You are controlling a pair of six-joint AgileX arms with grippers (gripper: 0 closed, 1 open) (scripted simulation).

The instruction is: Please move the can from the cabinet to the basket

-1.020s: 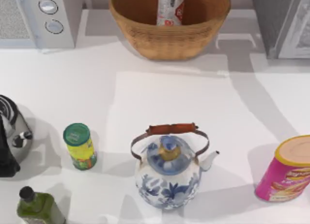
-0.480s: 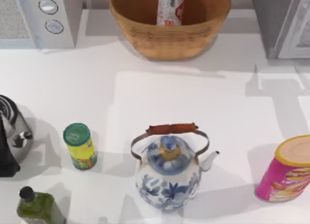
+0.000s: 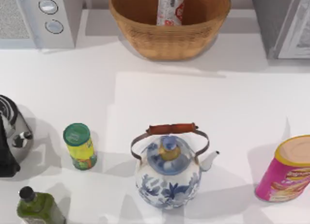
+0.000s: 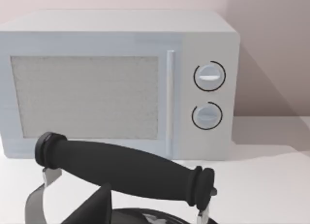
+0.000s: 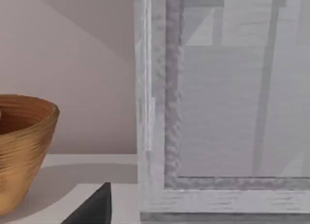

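Standing upright in basket [image 3: 145, 37]: can [image 3: 170, 8]; cabinet [image 3: 286, 25] right; hand states unreadable

No readable text — the can's [image 3: 171, 7] red markings stay illegible.

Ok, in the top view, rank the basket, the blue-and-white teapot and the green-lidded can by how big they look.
1. basket, widest, though cut off by the frame edge.
2. teapot, clearly narrower than the basket.
3. green-lidded can, smallest by far.

tan basket [image 3: 169, 37], blue-flowered white teapot [image 3: 168, 178]
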